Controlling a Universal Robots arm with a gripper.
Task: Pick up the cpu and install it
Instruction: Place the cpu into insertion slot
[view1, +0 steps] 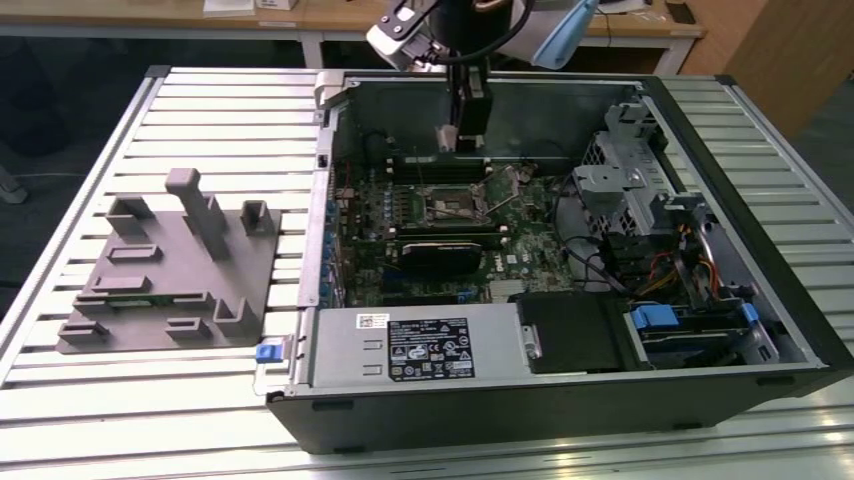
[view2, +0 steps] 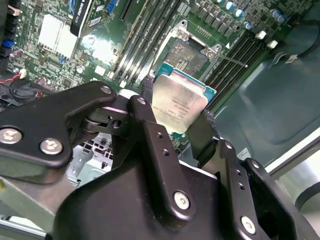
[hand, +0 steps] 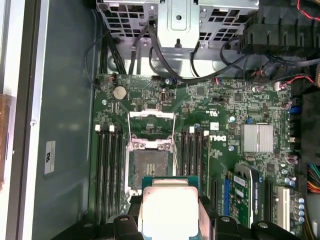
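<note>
Claw: my gripper (view2: 175, 114) is clamped on the cpu (view2: 178, 102), one black finger on each of two opposite edges.
Cpu: in both wrist views its pale metal top faces the cameras. I hold it in the air inside the computer case (view1: 310, 300), over the motherboard (hand: 220, 150) and near the socket (hand: 150, 167), apart from it as far as I can judge.
Done: the pick-up, since the chip is off every surface and in my grip.
Left: the seating. The socket lies open with its metal frame swung up, and its dark bed holds no chip.
Case: open on its side, holding the motherboard, a power supply box (view1: 416, 345), a drive cage (view1: 627, 170) and loose cables.
Tray: the grey plastic tray (view1: 174, 270) sits on the slatted table (view1: 80, 150), at the exterior view's left of the case. I cannot tell what its pockets hold.
</note>
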